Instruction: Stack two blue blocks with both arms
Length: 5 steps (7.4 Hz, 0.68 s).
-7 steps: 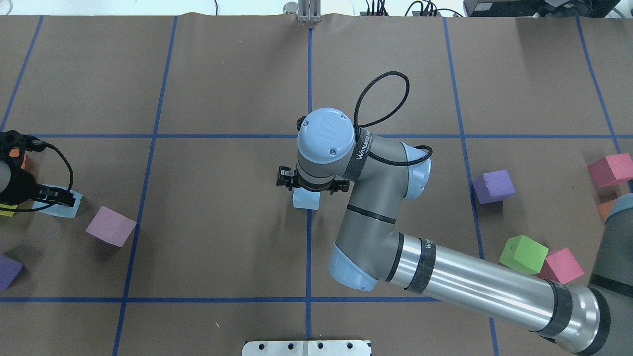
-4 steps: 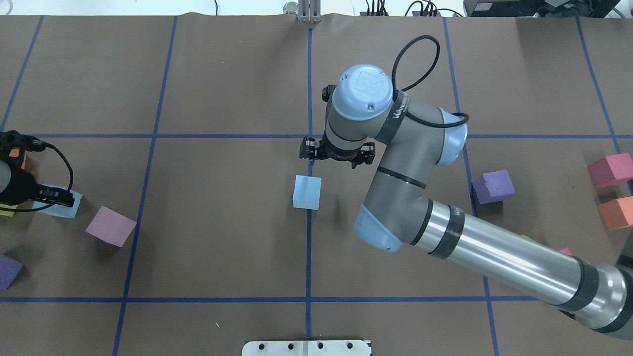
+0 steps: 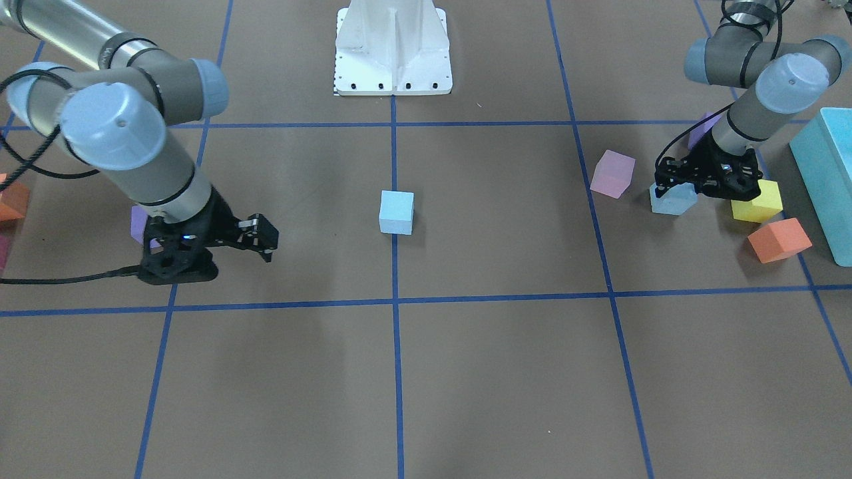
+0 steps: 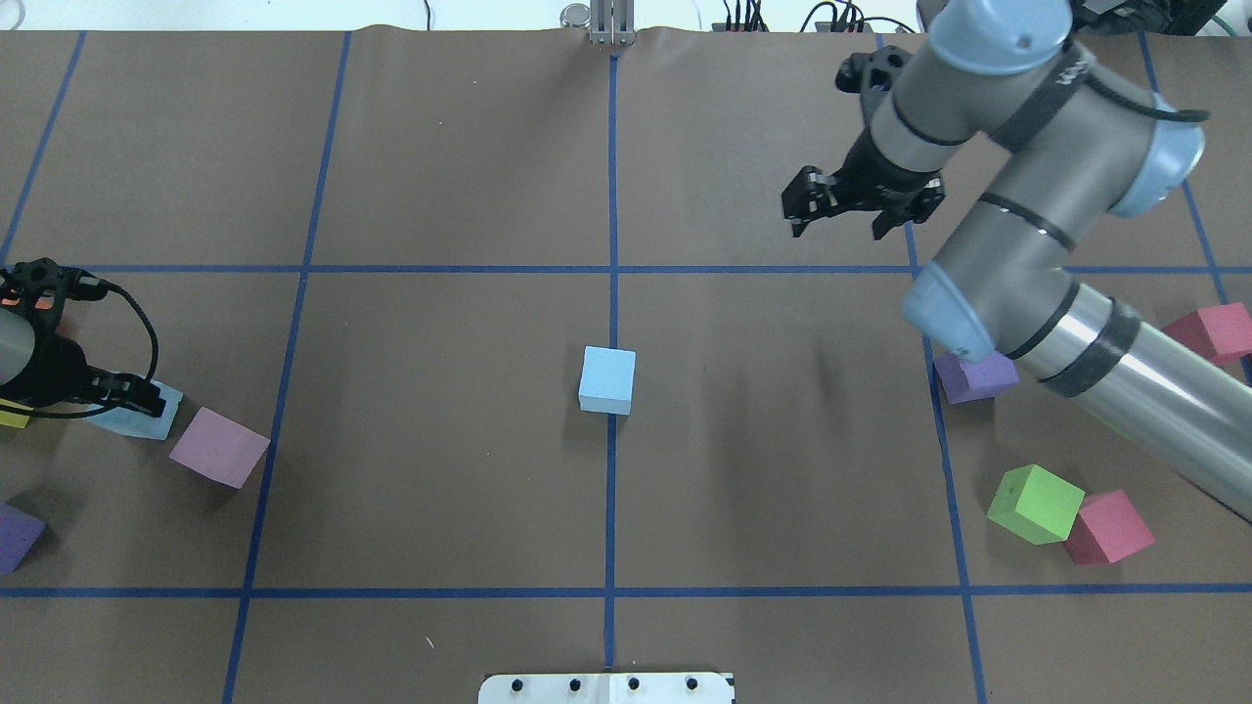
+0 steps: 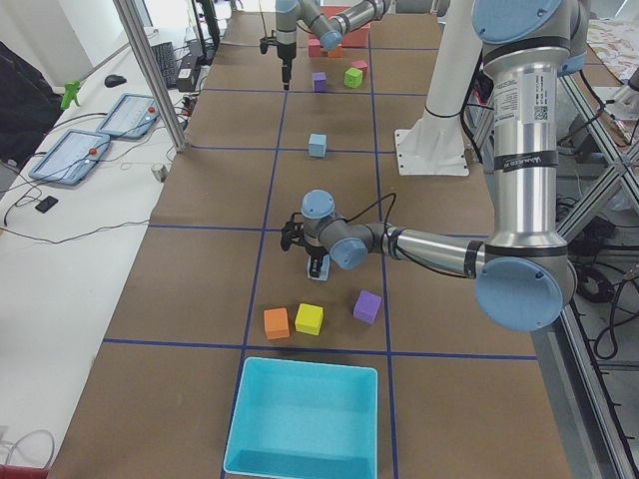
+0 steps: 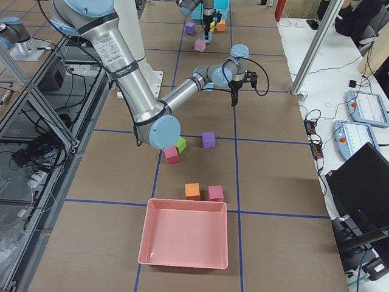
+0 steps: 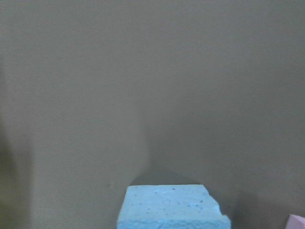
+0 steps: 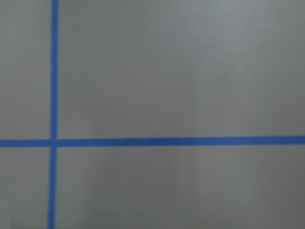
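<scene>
The left gripper (image 4: pixel 127 398) appears clamped on the left block (image 4: pixel 161 422), beside a pink cube (image 4: pixel 219 447) near the table's left edge. The right gripper (image 4: pixel 839 217) is held apart and empty, well away from the centre block (image 4: pixel 606 379). The left block should be lifted clear of the cube, carried level and squared over the centre block. Since earlier, the right gripper has been withdrawn from the centre block, and the left block shifted slightly inward

Pitted foam blue block (image 7: pixel 171 207), matt paper table (image 4: pixel 440 147), shiny metal arm (image 4: pixel 1154 391)
</scene>
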Motion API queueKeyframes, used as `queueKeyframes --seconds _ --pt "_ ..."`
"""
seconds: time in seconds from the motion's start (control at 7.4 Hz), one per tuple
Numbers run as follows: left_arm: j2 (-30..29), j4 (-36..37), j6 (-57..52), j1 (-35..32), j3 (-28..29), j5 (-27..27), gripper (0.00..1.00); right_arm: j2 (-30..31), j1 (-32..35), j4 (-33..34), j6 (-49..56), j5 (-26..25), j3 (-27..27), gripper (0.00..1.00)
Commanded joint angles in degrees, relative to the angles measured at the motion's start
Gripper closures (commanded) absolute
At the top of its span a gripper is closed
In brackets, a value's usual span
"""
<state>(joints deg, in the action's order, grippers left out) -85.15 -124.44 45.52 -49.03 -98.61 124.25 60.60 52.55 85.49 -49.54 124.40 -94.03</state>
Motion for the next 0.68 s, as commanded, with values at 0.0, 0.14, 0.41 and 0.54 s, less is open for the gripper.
queueKeyframes --seconds 0.0,0.14,0.41,0.54 --pt "-3.15 6.09 0.09 -1.5 -2.96 5.19 0.38 9.5 10.07 -0.06 17.45 3.21 -0.63 0.0" --pt "-9.62 19.37 0.0 -2.99 -7.25 6.0 0.38 12.24 13.08 0.02 24.94 3.04 0.24 0.0" --pt "-28.83 45.49 0.35 -3.18 -11.07 5.48 0.38 15.67 17.13 -0.59 31.31 3.3 2.53 0.0" --pt "-34.76 50.91 3.05 -2.92 -11.07 5.31 0.38 16.04 20.63 -0.59 35.69 5.65 4.28 0.0"
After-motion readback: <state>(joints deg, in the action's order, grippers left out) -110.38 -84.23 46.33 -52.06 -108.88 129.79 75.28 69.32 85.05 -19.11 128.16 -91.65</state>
